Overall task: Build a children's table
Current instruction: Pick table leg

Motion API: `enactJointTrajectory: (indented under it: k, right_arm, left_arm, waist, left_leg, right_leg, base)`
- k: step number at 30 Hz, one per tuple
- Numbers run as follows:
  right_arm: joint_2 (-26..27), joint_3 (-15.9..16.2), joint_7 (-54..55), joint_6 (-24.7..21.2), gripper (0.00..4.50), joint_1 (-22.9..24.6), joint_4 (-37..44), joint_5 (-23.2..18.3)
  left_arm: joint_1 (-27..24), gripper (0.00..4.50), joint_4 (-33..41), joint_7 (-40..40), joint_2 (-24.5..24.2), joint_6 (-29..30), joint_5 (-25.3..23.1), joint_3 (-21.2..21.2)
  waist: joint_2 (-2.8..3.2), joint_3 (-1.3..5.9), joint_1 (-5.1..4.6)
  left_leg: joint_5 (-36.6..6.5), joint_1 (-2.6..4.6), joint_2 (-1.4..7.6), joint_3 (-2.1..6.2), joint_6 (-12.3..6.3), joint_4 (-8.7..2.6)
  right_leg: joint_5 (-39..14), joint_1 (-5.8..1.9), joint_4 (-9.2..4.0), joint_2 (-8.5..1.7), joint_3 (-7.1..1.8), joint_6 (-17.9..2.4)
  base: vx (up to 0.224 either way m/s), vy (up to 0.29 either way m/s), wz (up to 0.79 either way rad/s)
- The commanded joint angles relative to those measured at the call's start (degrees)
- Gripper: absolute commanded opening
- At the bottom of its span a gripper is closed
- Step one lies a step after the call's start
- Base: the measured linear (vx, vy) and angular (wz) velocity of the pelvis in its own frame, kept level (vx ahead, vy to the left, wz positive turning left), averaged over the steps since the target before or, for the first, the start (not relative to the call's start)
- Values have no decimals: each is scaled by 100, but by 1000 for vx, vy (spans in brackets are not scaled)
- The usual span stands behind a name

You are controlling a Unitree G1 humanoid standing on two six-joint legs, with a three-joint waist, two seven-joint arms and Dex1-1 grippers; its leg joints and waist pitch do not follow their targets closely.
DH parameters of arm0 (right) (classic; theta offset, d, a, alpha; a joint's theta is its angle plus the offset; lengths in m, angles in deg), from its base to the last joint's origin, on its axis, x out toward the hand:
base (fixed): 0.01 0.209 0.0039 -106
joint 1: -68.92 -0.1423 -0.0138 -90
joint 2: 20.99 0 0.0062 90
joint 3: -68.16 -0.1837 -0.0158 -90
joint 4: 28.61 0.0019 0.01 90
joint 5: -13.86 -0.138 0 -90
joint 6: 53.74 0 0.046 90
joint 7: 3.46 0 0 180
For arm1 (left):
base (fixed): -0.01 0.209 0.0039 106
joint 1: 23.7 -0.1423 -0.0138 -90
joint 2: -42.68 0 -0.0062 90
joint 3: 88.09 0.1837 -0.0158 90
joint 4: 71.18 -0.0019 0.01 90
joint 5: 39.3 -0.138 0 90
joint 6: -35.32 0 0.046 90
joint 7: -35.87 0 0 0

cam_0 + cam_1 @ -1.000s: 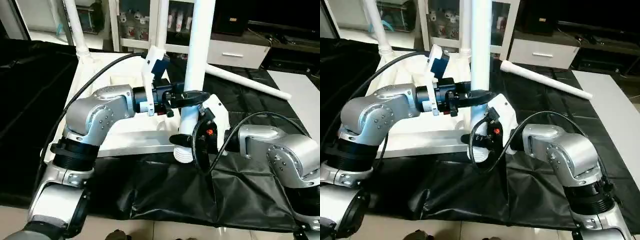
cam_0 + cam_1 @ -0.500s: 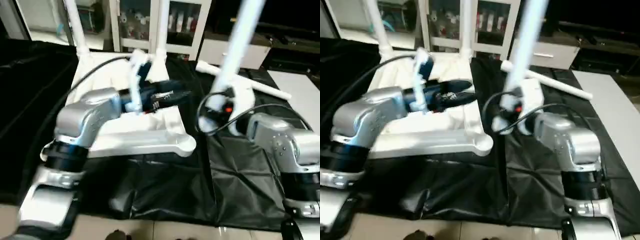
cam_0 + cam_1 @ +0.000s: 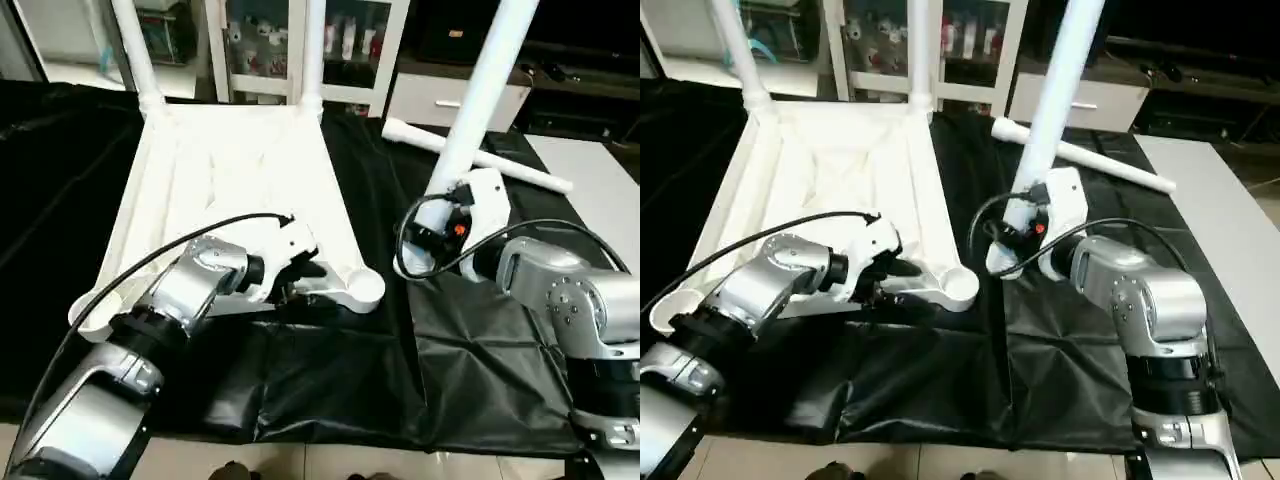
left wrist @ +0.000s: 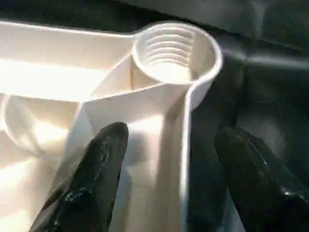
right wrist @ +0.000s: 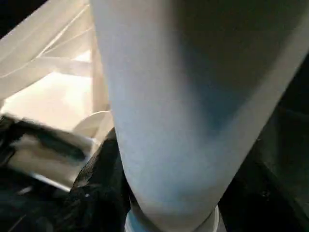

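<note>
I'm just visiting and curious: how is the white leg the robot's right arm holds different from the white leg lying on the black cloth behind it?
The held leg stands nearly upright, leaning a little, while the loose leg lies flat on the black cloth. The held leg sits in the right gripper, beside the upturned table top; the loose leg lies behind it, gripped by nothing. Both are long white tubes, and neither is in a corner socket yet.
</note>
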State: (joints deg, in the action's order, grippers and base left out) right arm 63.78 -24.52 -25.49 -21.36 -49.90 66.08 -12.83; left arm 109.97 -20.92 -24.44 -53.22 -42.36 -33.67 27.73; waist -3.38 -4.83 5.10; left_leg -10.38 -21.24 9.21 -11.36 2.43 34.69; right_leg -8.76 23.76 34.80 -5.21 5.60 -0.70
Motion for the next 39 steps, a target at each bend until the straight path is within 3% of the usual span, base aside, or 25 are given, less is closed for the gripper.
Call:
enactJointTrajectory:
  k: [1, 3, 8, 16, 18, 26, 34, 39]
  right_arm:
    - [-100, 53, -129, -113, 191, 48, 262, -79]
    - [-117, 80, -175, -136, 191, 80, 322, -101]
    - [-210, 194, -341, -154, 191, 150, 449, -181]
    - [-224, 219, -423, -117, 191, 155, 471, -111]
    - [-235, 218, -425, -99, 191, 143, 454, -112]
    - [-233, 230, -452, -65, 191, 105, 422, -79]
    - [-247, 232, -471, -60, 191, 79, 413, -70]
    - [-170, 256, -470, -15, 191, 44, 382, -61]
  left_arm:
    - [152, 331, -484, 172, 7, 1, -212, -2]
    - [165, 295, -551, 143, 0, 86, -209, -37]
    - [143, 265, -519, -281, -41, 132, -160, -91]
    - [112, 204, -437, -649, -159, 155, -387, 114]
    - [72, 191, -322, -603, -197, 162, -452, 103]
    - [-70, 130, -73, -667, -308, 267, -586, 86]
    - [-334, 79, 408, -770, -543, 512, -661, 91]
    - [-568, 39, 590, -711, -541, 498, -761, 165]
  waist:
    - [53, 412, -2]
    - [70, 393, 0]
    - [52, 388, -9]
    - [67, 395, -4]
    - [43, 385, -7]
    - [63, 369, -19]
    - [68, 382, -50]
    - [69, 365, -64]
  left_leg:
    - [-1392, 119, 378, 227, 224, -454]
    - [-1505, 133, 399, 248, 242, -466]
    - [-1587, 136, 399, 252, 247, -463]
    - [-1382, 129, 416, 240, 205, -476]
    - [-1433, 135, 421, 235, 208, -478]
    - [-1574, 145, 424, 252, 237, -487]
    - [-1372, 131, 432, 234, 222, -502]
    - [-1472, 137, 427, 229, 203, -501]
  right_leg:
    - [-2056, -299, -503, -444, -363, -670]
    - [-2234, -296, -513, -483, -363, -718]
    - [-2462, -292, -551, -491, -357, -705]
    - [-1980, -300, -488, -491, -376, -893]
    - [-2023, -300, -497, -498, -377, -924]
    - [-2405, -282, -540, -510, -374, -799]
    - [-1854, -298, -476, -494, -389, -985]
    - [-2123, -288, -512, -498, -391, -945]
  base:
    - [0, 0, 0]
    - [0, 0, 0]
    - [0, 0, 0]
    - [0, 0, 0]
    - [0, 0, 0]
    - [0, 0, 0]
    - [0, 0, 0]
    - [0, 0, 0]
